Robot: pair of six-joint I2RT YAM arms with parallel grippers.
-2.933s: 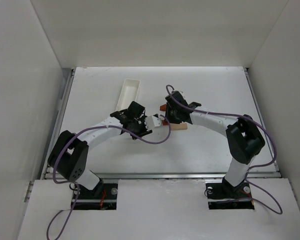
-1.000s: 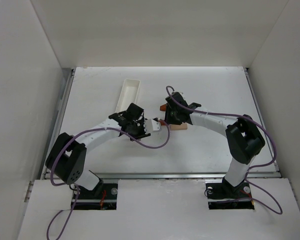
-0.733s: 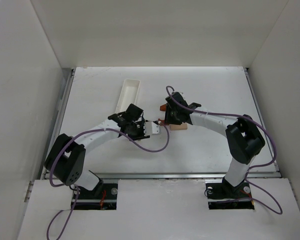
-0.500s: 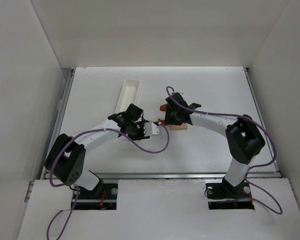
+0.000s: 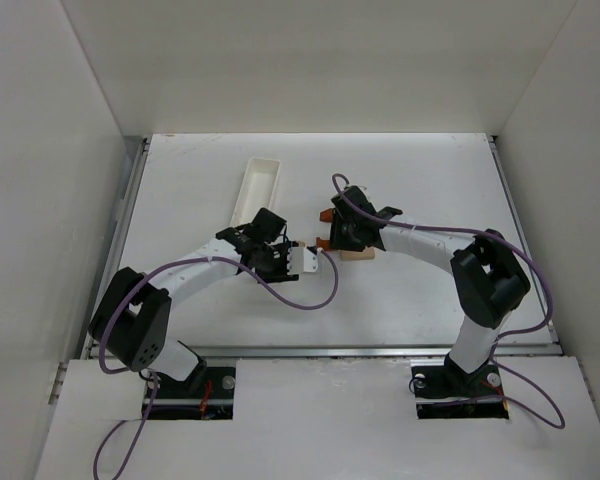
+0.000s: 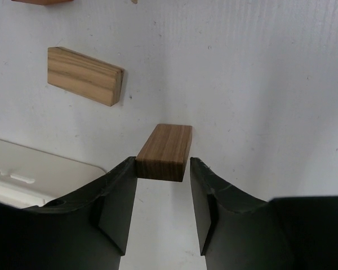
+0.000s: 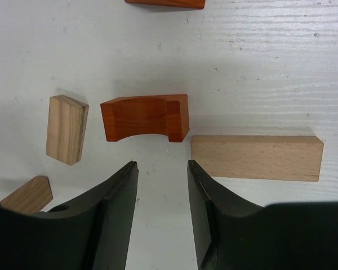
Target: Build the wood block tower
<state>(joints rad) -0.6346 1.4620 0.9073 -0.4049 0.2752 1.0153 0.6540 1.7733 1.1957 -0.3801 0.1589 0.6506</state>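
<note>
the tower is not yet built: its wooden pieces (image 5: 342,250) are apart on the white table (image 7: 281,67), near its middle. the left gripper (image 6: 162,164) is held low with its fingers parted around a dark brown block (image 6: 165,147), which is resting on the table; the finger on the view's left is touching the block's corner, while a sliver of table is seen between the block and the other finger. a short pale block (image 6: 84,76) is lying further off, and a corner of the white tray (image 6: 39,174) is seen beside the touching finger. the right gripper (image 7: 162,166) is held with its fingers spread and nothing between them. just beyond its tips an orange-red arched piece (image 7: 145,117) is laid flat, with a long pale block (image 7: 256,157) just beside one end, contact not being clear, and the short pale block apart from the other end. another orange-red piece (image 7: 166,3) is cut off at the top of that view.
</note>
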